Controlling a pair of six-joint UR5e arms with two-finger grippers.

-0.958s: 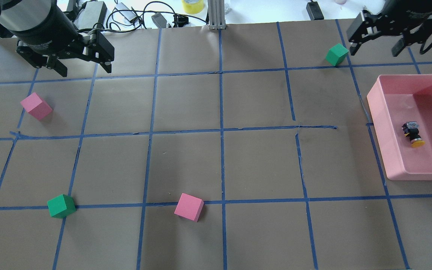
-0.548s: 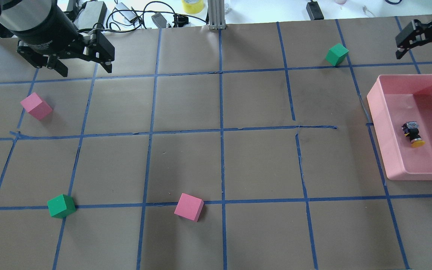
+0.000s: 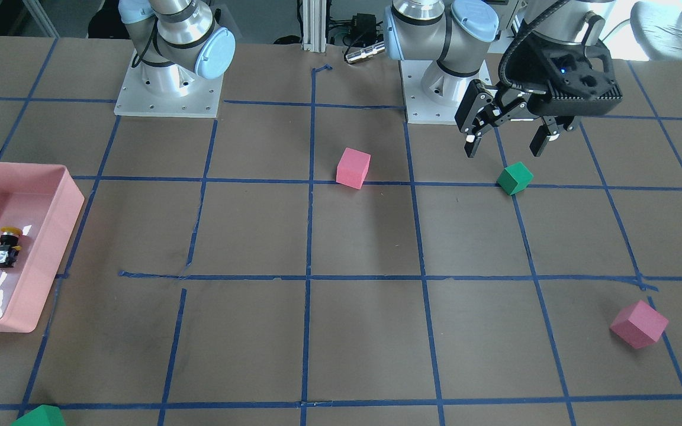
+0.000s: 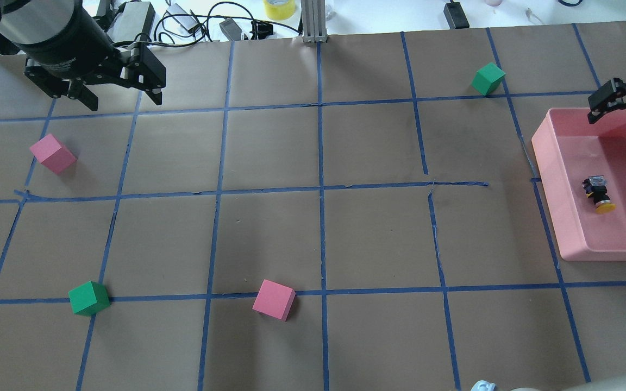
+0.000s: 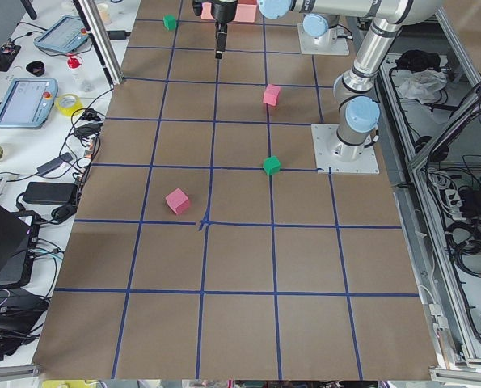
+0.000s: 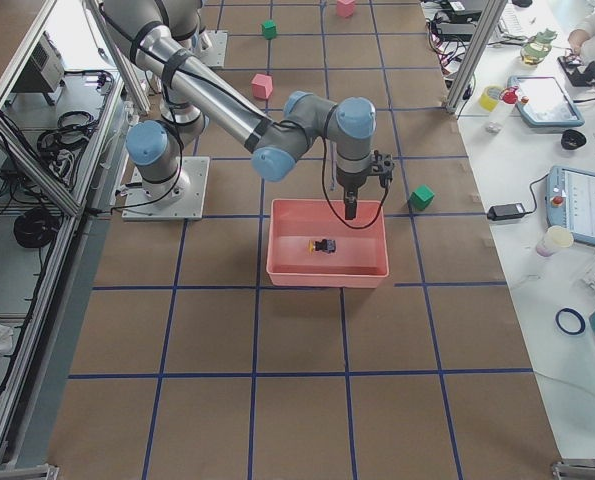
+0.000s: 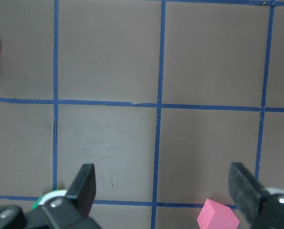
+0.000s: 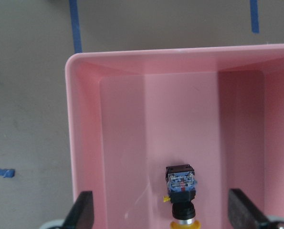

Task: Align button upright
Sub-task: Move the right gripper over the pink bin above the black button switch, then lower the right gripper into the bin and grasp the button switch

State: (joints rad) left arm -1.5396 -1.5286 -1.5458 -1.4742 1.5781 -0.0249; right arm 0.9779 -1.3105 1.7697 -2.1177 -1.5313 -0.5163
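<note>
Inside the pink bin (image 4: 549, 163) at the worktop's (image 4: 373, 233) three o'clock edge, seen from overhead, the button (image 4: 599, 194) lies on its side, yellow cap toward five o'clock. The right claw (image 4: 620, 111) hovers spread apart above the bin's twelve o'clock end. The left claw (image 4: 124, 102), also spread, hangs at ten o'clock.

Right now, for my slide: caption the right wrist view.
Open right gripper above pink tray; the button lies on its side.
</note>
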